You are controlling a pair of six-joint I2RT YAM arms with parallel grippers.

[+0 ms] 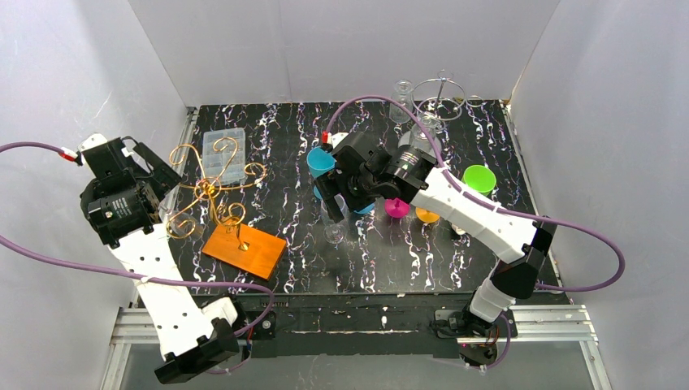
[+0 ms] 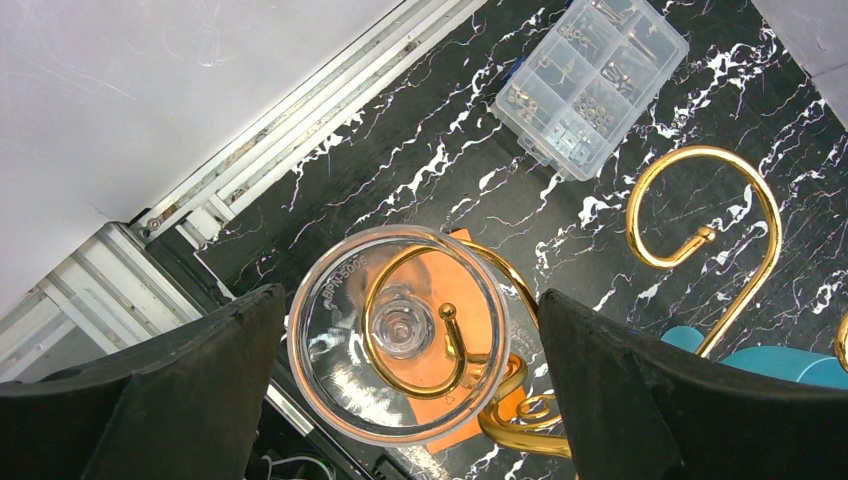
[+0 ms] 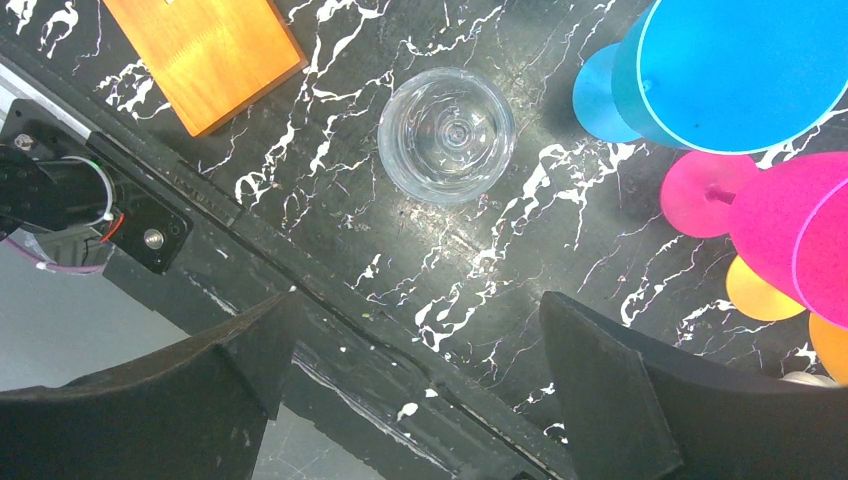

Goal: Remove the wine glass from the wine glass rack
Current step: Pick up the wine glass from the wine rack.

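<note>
White walls (image 1: 73, 73) closed in a black, white-veined bench (image 1: 366, 268) on three sides. The left claw (image 2: 410, 305) was spread wide and gripped nothing; its two black fingers (image 2: 200, 380) flanked the round foot of the wine glass (image 2: 398, 335). I could not tell whether they touched it. The glass hung upside down from a curled hook of the gold wire rack (image 1: 213, 191), at the bench's left edge, close to the wall. The right claw (image 3: 415, 300) was equally wide and empty, above a second clear glass (image 3: 447, 133) standing on the bench.

A clear compartment box (image 2: 590, 85) held small metal parts. Blue, pink, orange and green cups (image 1: 479, 177) clustered mid-bench. Bare bench lay between the rack's orange base (image 1: 244, 248) and the standing glass, up to the near edge.
</note>
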